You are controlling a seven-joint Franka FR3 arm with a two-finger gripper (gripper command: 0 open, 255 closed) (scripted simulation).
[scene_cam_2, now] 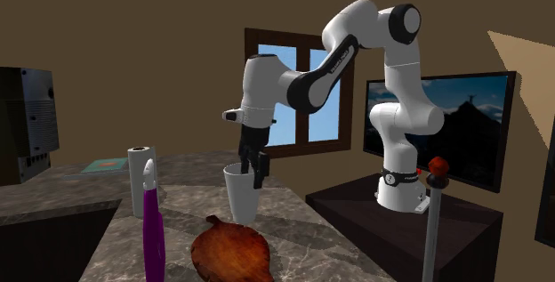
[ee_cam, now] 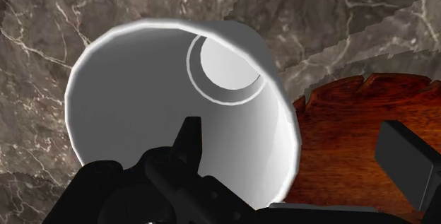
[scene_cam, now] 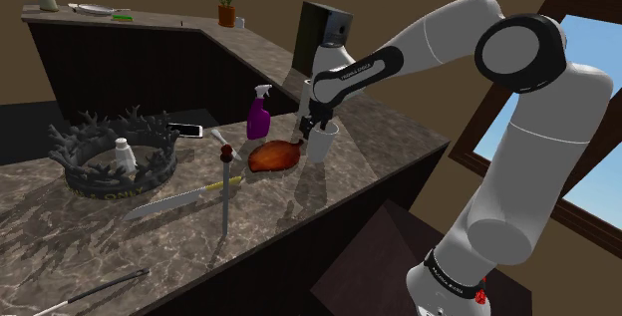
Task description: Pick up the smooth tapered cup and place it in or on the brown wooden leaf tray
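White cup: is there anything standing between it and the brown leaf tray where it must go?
Nothing visible does. The white cup stands right beside the brown leaf tray, with no object between them. The gripper is open astride the cup's wall, one finger inside.

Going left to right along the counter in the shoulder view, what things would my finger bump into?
Dark spiky ring → phone → brown leaf tray → white cup.
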